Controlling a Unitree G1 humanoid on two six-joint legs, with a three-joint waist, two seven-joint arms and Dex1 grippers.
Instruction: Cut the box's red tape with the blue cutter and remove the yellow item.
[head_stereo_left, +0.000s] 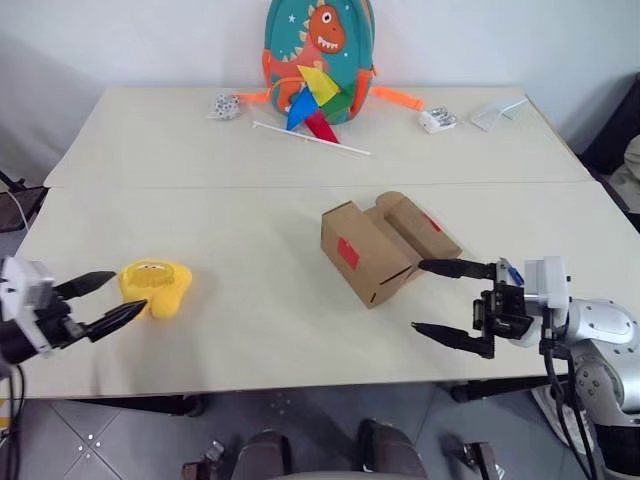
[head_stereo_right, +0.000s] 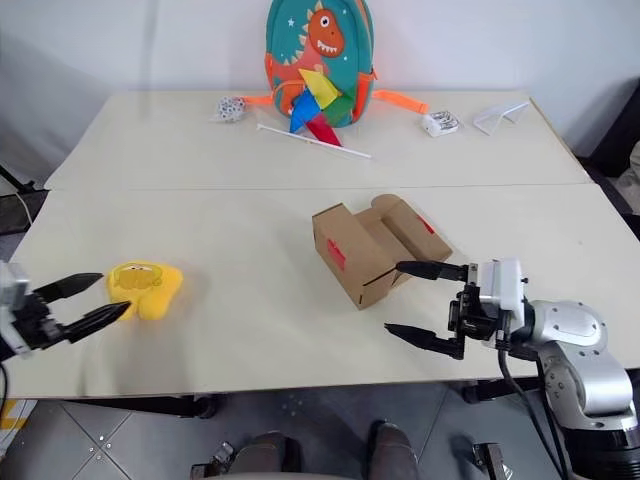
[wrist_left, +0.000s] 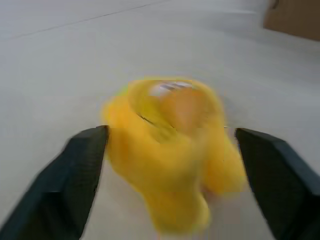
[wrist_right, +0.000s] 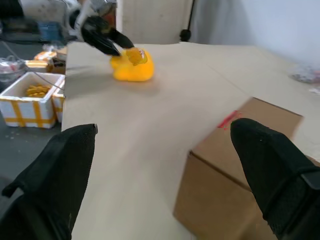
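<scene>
The yellow item (head_stereo_left: 157, 286) lies on the table at the near left, seen close up as a soft lump (wrist_left: 170, 145). My left gripper (head_stereo_left: 110, 300) is open, its fingertips flanking the item's near side without closing on it. The box (head_stereo_left: 372, 250) lies mid-table with its flap lid folded open to the right. One patch of red tape (head_stereo_left: 348, 253) shows on the box's front face, another on the flap. My right gripper (head_stereo_left: 434, 300) stands open and empty just right of the box, pointing left. The blue cutter is partly hidden behind my right gripper.
A dinosaur backpack (head_stereo_left: 318, 45) and a colourful pinwheel (head_stereo_left: 315, 100) stand at the table's far edge, with small white objects (head_stereo_left: 437, 120) beside them. A white and yellow crate (wrist_right: 27, 97) sits on the floor off the table's left side. Bare tabletop lies between item and box.
</scene>
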